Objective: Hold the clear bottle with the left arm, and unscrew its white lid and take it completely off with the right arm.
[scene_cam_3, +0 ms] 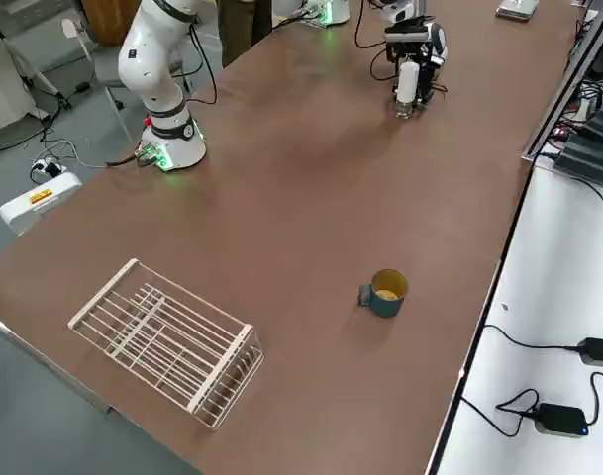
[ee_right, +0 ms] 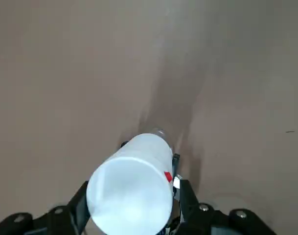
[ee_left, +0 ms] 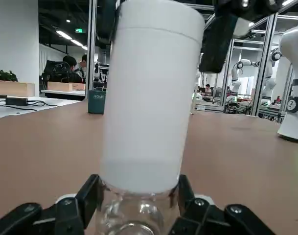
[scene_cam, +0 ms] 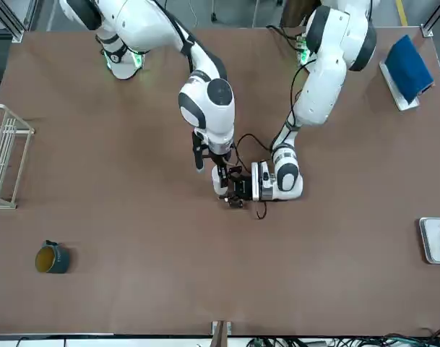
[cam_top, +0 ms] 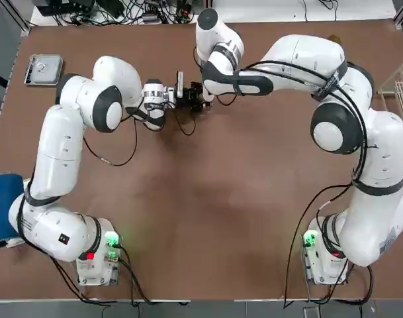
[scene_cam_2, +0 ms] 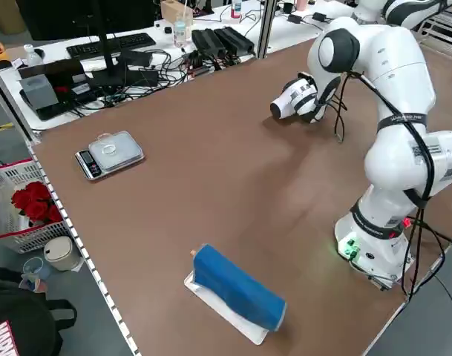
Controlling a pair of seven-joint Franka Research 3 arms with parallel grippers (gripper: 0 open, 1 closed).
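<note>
The desk (cam_top: 208, 199) carries both arms, which meet at one spot toward its far edge, away from the bases. The left arm (cam_top: 62, 152) reaches in low and level from its own side; the right arm (cam_top: 307, 73) bends over and comes down from above.

The left tool (ee_left: 136, 208) lies sideways just above the desk, its two fingers closed on the clear bottle (ee_left: 134, 218) at the glass, right under the cap's lower rim. The bottle stands upright on the desk directly ahead of that tool, so its long axis runs vertical, crosswise to the fingers clamping it.

The right tool (ee_right: 131, 203) points straight down along that same axis, and the white lid (ee_right: 131, 188) sits between its fingers, rounded end toward the wrist. The fingers flank the lid closely on both sides, but whether they already press on it or have a little travel left cannot be told from these views.

Judging from this, the coming twist turns on the alignment: lid, bottle and right tool share one vertical line, so a roll of the right wrist should spin the lid cleanly, with the left tool bracing the glass below. The lid (ee_left: 149, 93) is fully seated, with no gap visible at its rim.
</note>
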